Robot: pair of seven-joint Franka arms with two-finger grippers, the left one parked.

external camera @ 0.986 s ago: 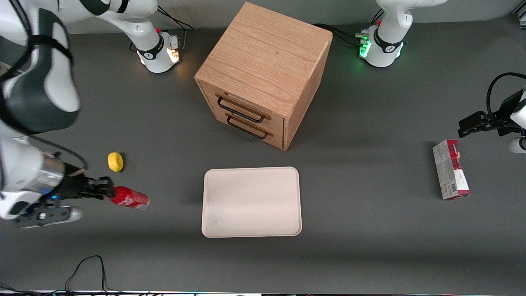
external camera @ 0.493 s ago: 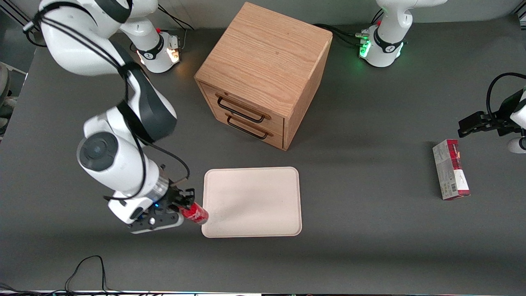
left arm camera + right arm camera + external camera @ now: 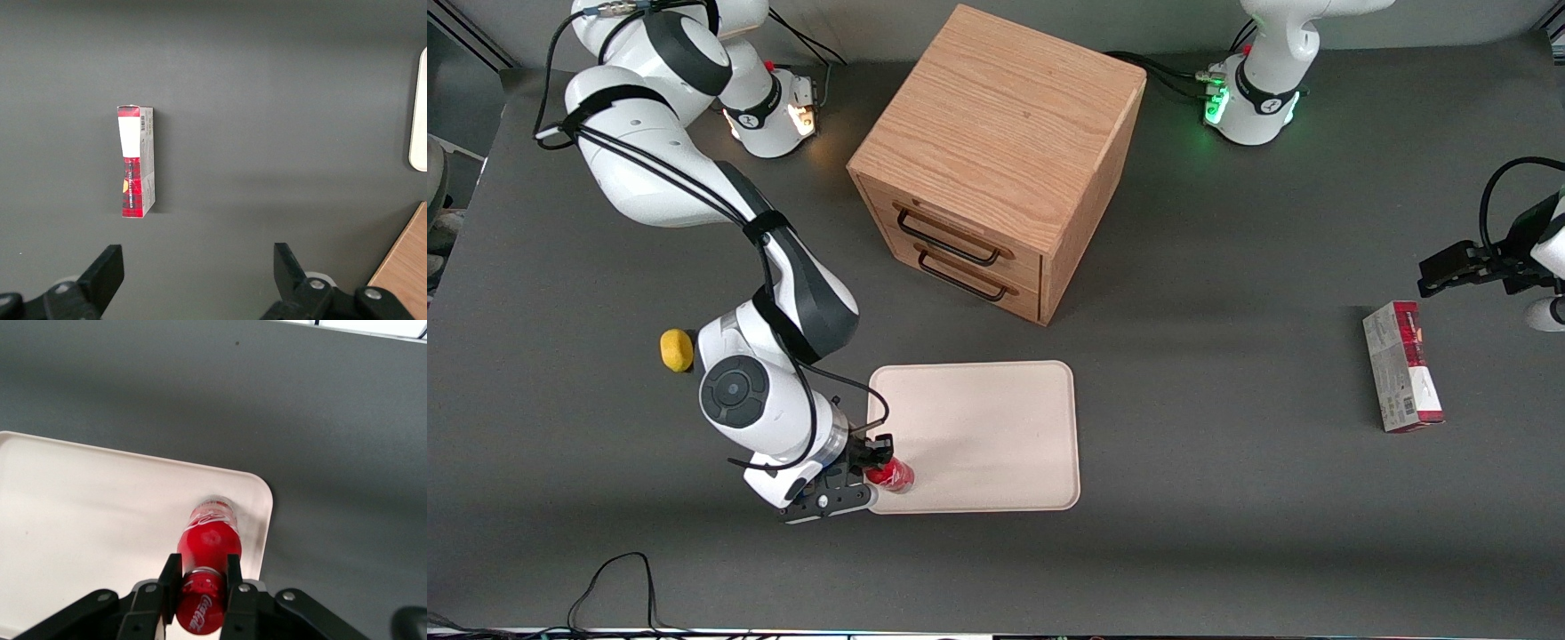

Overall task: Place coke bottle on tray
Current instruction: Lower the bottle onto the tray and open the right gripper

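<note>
1. Now, start at the working arm's end of the bench [image 3: 1227,533]: the yellow lemon [image 3: 677,350] sits there, next to the arm's elbow.
2. Your hand [image 3: 878,462] is tight around the coke bottle [image 3: 893,475], up near its cap.
3. The wrist view shows the two fingers [image 3: 169,581] pinching the bottle's neck.
4. The bottle hangs from your hand with its bottom end pointing down at the tray [image 3: 996,418].
5. It is over the tray's corner that is nearest the front camera, just inside the rim.
6. I can't tell if its bottom touches the tray yet.
7. The arm bends down low, with the wrist tipped toward the tray.
8. So go down a little, then let go.
9. The wooden drawer box [image 3: 996,160] is farther from the camera than the tray.
</note>
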